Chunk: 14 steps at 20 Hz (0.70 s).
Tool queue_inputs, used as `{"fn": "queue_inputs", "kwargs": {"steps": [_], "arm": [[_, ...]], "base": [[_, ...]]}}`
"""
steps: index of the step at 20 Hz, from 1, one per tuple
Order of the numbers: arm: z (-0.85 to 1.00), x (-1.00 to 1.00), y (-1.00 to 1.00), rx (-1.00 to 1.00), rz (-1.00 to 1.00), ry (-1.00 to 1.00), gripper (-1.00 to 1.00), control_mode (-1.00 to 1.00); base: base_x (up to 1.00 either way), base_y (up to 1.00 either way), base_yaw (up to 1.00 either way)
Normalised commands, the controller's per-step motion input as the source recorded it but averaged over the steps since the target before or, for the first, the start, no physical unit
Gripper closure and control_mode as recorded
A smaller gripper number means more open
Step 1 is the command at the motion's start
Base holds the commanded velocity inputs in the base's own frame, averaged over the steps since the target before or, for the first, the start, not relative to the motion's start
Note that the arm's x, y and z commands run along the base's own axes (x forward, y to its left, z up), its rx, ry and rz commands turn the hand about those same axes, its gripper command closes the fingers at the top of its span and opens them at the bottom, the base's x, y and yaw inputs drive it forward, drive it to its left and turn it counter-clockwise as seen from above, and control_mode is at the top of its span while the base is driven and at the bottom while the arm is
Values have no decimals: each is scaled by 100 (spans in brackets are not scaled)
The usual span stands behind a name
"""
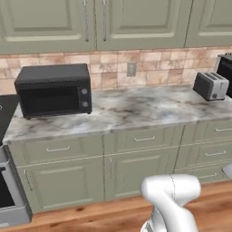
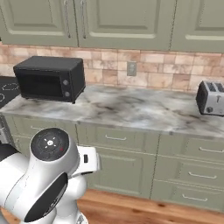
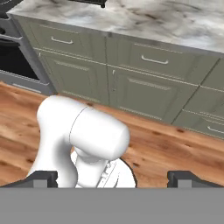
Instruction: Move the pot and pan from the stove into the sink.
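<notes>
The upper cabinets [image 1: 90,22] and the tiled wall run across the back. Below them lies the long marble counter [image 1: 136,108] with green drawers [image 1: 145,138] under it, and the wooden floor [image 3: 175,148] in front.

On the counter stands a black countertop oven [image 1: 53,89] at the left end and a silver toaster [image 1: 210,85] far to the right.

The stove [image 2: 8,91] shows as a black glass corner with white ring marks, at the left edge just beside the countertop oven. Its dark oven door [image 3: 13,61] is visible low at the left in the hand view. I cannot see the pot, the pan or the sink here.

The claw [image 3: 118,178] has its two dark tips standing wide apart, with nothing between them. It is aimed down at the floor and cabinet fronts.

In my judgement, the stove lies well to the left of the claw, so the base must first go left before any reach.
</notes>
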Motion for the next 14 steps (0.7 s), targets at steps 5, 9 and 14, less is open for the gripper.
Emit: {"fn": "queue_inputs", "kwargs": {"steps": [5, 9, 14], "arm": [[0, 0, 0, 0, 0, 0, -100, 100], [0, 0, 0, 0, 0, 0, -100, 100], [0, 0, 0, 0, 0, 0, -100, 100]], "base": [[5, 75, 5], [6, 75, 6], [5, 76, 6]]}}
